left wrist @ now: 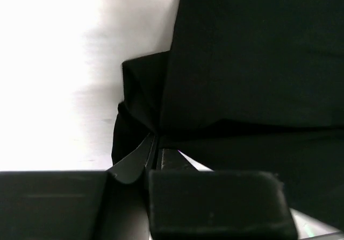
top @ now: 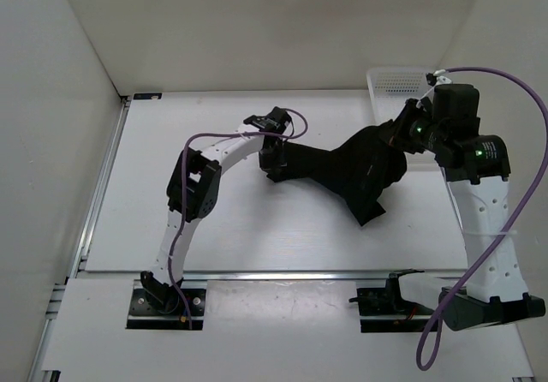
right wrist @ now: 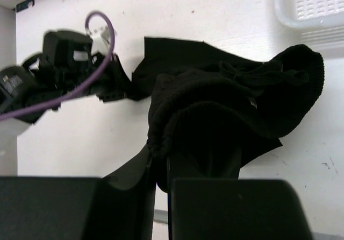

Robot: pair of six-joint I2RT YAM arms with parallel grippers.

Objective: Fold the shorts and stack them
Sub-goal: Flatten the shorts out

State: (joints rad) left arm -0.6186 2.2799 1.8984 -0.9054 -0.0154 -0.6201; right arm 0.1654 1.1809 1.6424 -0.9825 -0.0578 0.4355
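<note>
between left gripper (top: 274,161), right gripper (top: 396,135), pinched shorts (top: 342,172)

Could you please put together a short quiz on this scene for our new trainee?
1. True or false: the shorts lie folded inside the white basket.
2. How many of the left gripper and right gripper are pinching fabric? A) none B) one C) both
3. Fill in: the basket stands at the table surface's far ___ corner, by the robot's own sides.
Key: 1 false; 2 C; 3 right.
</note>
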